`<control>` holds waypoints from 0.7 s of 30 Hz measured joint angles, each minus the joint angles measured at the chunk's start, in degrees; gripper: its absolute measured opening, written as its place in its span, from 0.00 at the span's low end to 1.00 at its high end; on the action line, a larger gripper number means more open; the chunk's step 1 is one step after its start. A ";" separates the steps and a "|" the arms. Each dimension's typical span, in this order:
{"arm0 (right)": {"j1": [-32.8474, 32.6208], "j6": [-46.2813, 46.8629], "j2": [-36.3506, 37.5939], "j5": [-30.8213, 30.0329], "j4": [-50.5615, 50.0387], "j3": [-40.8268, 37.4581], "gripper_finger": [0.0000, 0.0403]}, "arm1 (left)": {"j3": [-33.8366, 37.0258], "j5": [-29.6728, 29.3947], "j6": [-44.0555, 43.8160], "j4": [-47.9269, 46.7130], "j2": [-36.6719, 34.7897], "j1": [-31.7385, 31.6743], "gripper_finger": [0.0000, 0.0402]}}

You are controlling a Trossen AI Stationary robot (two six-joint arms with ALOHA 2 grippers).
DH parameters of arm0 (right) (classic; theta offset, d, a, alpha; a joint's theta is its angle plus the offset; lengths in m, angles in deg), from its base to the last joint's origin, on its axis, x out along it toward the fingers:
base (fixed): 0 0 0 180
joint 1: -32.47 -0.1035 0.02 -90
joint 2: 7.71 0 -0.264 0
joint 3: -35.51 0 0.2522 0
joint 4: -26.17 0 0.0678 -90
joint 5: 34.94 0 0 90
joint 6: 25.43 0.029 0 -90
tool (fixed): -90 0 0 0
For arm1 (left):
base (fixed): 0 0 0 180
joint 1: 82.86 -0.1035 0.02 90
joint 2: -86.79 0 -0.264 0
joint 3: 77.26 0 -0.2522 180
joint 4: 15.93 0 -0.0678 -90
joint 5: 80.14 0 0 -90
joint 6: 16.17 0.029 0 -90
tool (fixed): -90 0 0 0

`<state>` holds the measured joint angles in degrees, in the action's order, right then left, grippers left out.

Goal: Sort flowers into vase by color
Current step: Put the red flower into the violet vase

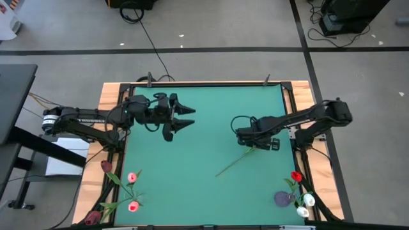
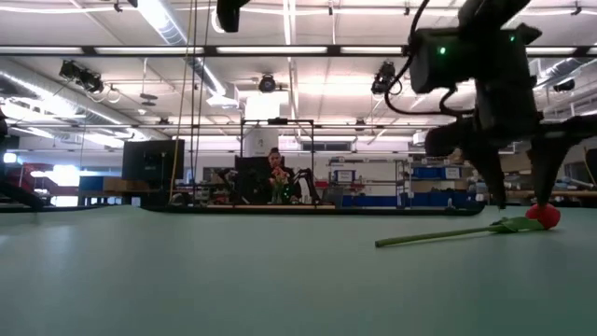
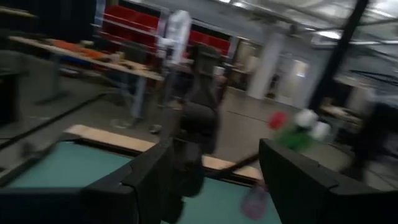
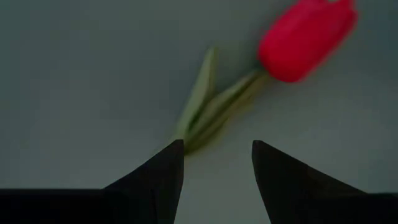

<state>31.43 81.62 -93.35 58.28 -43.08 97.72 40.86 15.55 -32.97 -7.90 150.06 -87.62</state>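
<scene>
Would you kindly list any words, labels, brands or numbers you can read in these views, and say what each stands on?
White lettering on the left arm, high view: begins "TRO", the rest is too small to read.
Signs and bins in the room behind the table, low and left wrist views: too blurred to read.
Nothing else legible.

Both arms are matte black, built from jointed tubular links. The left arm (image 1: 83, 119) carries white lettering along its link and a white band at its base joint. The right arm (image 1: 307, 121) has black cabling looped beside its wrist. Each finger (image 4: 163, 180) is a black tapered wedge.
</scene>
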 joint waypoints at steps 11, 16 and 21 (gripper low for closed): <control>4.51 2.85 0.30 1.85 9.96 -8.69 0.46 | 0.00 -2.68 -0.04 -0.97 0.00 -1.90 0.60; 4.95 2.32 0.37 0.31 11.84 -9.92 0.34 | 0.00 -2.64 -0.02 -1.05 0.00 -1.90 0.60; 5.02 2.13 0.81 -3.39 13.52 -10.02 0.12 | 0.00 -2.64 0.00 -1.08 0.00 -1.90 0.60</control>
<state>36.45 83.75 -92.54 54.89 -29.56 87.70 40.86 12.91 -32.97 -8.98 150.06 -89.51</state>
